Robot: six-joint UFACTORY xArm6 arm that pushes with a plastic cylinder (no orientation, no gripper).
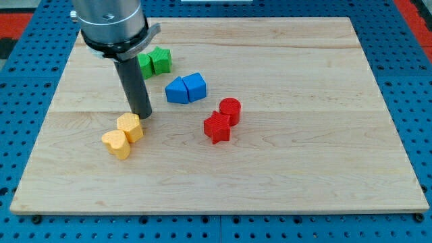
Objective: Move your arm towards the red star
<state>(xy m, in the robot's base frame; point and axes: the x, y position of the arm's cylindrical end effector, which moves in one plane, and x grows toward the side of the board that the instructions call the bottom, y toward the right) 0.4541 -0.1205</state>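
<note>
The red star [217, 127] lies near the board's middle, touching a red cylinder [230, 110] just above and to its right. My tip [142, 116] rests on the board to the view's left of the red star, well apart from it. The tip sits right above a yellow hexagon block [129, 127], almost touching it. A second yellow block [117, 144] lies below and left of that one.
Two blue blocks [185, 88] sit together above the red star. Two green blocks [155, 62] lie near the view's top, partly behind the rod. The wooden board [304, 162] lies on a blue pegboard surface.
</note>
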